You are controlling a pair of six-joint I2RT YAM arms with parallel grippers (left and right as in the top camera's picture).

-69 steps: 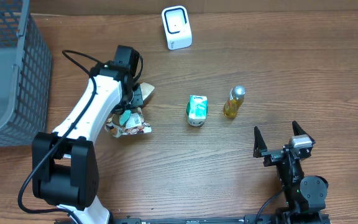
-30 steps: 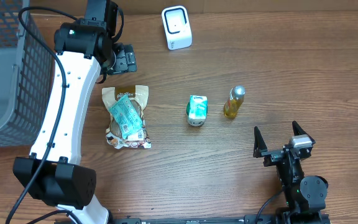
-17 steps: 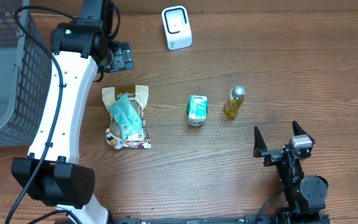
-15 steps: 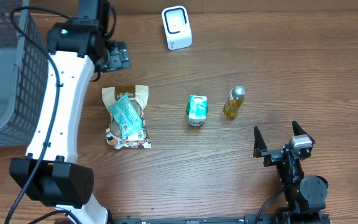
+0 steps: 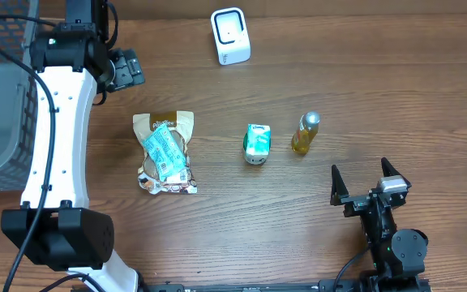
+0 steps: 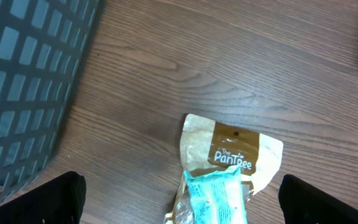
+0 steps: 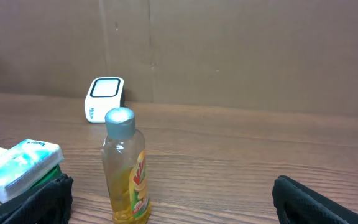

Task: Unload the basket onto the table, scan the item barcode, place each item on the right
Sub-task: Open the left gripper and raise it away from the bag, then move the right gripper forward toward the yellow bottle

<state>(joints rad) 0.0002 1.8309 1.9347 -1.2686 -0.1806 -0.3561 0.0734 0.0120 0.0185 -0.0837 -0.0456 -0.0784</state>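
Note:
A white barcode scanner (image 5: 230, 36) stands at the back of the table, and the right wrist view shows the scanner (image 7: 105, 99) too. A brown-and-white snack pouch (image 5: 166, 152) lies flat with a teal packet on top; the left wrist view looks down on this pouch (image 6: 231, 154). My left gripper (image 5: 125, 68) hangs open and empty, up and left of the pouch, near the basket. My right gripper (image 5: 367, 180) rests open at the front right, empty. A yellow bottle (image 7: 124, 168) stands ahead of it.
A grey wire basket (image 5: 14, 97) fills the left edge; its wall (image 6: 23, 74) is close to my left gripper. A green-and-white carton (image 5: 257, 143) and the yellow bottle (image 5: 305, 133) stand mid-table.
My left arm has risen off the snack pouch and swung back and left toward the basket, leaving the pouch flat on the table. The right arm has not moved.

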